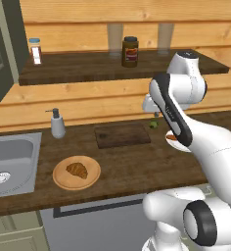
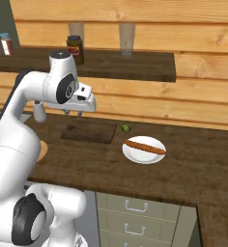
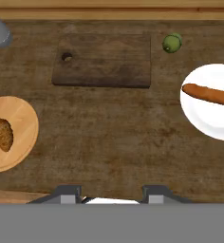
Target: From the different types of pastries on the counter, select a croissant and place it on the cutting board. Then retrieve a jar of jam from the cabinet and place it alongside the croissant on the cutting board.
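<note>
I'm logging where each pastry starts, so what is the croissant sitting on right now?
The croissant lies on a round light-wood plate on the counter, left of the cutting board. The wood directly beneath it is covered.

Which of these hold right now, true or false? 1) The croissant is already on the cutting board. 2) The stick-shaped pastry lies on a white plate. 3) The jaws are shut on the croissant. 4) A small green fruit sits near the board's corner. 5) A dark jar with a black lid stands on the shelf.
1) False. The croissant lies on the round wooden plate; the cutting board is bare.
2) True. The stick-shaped pastry lies on the white plate.
3) False. The gripper is open, above the counter, holding nothing.
4) True. The green fruit sits by the board's corner.
5) True. The dark jar stands on the shelf.
</note>
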